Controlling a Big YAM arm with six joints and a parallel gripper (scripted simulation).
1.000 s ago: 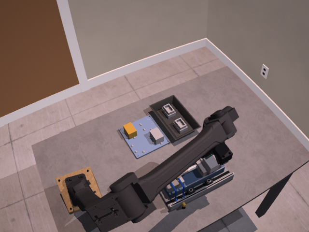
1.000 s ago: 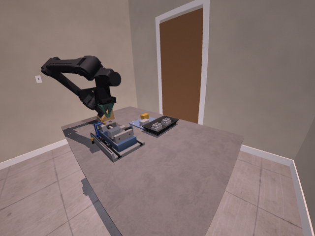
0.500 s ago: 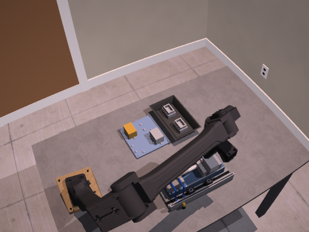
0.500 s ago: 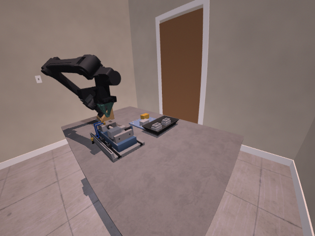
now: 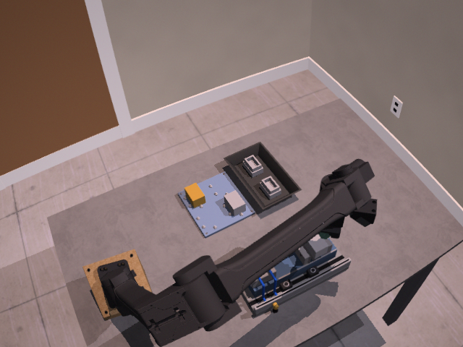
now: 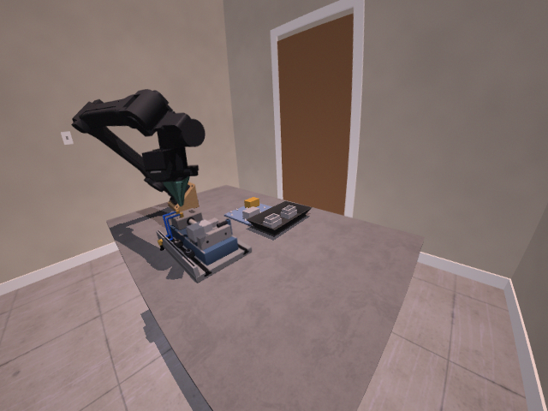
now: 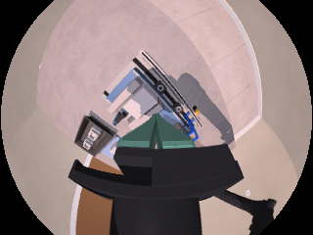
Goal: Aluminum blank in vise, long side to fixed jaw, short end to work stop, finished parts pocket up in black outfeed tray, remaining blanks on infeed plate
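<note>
Top looks steeply down, exterior obliquely across, wrist closely along the end effector (image 7: 156,117); all share the vise (image 5: 291,264) (image 6: 207,241) (image 7: 142,100)

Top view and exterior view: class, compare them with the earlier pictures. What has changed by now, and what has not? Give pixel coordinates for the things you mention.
The arm's (image 5: 283,238) (image 6: 145,110) (image 7: 264,215) outer end has shifted slightly right in the top view, away from its base, and the gripper (image 5: 324,235) (image 6: 179,205) (image 7: 156,117) has turned. Nothing was visibly picked up or released; it is shut on nothing. The brass blank (image 5: 194,194) (image 6: 252,202), gray blank (image 5: 234,203) (image 6: 251,212) and two finished parts (image 5: 270,186) (image 6: 271,220) (image 7: 92,131) stayed put.
</note>
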